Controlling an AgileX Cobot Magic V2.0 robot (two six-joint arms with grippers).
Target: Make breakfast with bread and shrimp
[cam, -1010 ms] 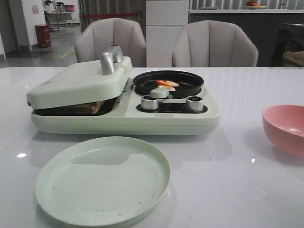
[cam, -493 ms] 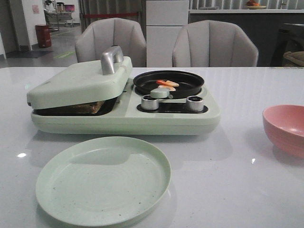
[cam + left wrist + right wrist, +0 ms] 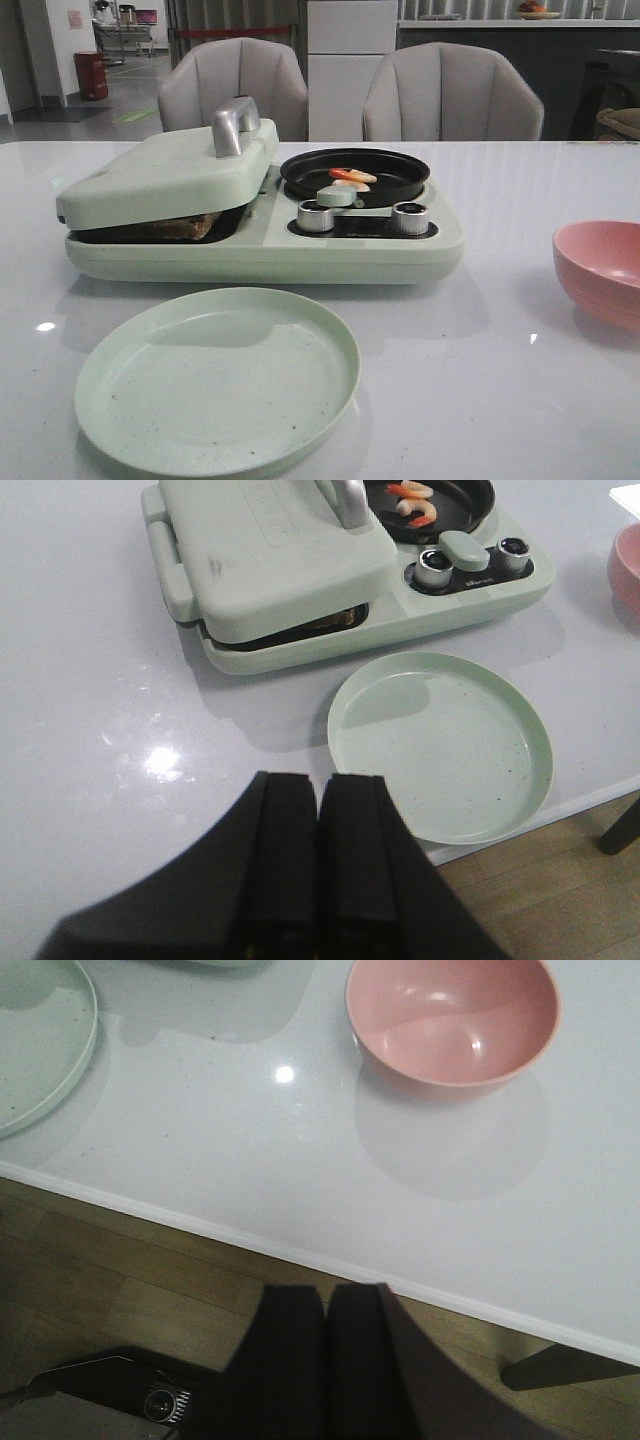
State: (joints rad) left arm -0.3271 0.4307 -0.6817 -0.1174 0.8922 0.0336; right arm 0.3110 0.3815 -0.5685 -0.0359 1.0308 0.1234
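While both arms hang back off the table, your left gripper [image 3: 320,855] has its fingers pressed together on nothing, and the right gripper [image 3: 328,1360] is closed and empty too, out over the floor at the table edge.

Nearest you, lower left of the front view, the plate [image 3: 218,378] waits bare. Just behind it the cooker [image 3: 262,215] fills the middle. The bread [image 3: 185,228] sits under its lid [image 3: 170,172], only a brown edge showing, so that lid is in your way; lift it by the metal handle [image 3: 233,124]. Expect soft, light slices that crush easily, so pinch a crust edge gently.

Further back, the shrimp [image 3: 352,178] lie in the black pan [image 3: 355,174]: tiny, likely slippery, so grip across the curl. The pink bowl [image 3: 602,270] stands well apart at far right.
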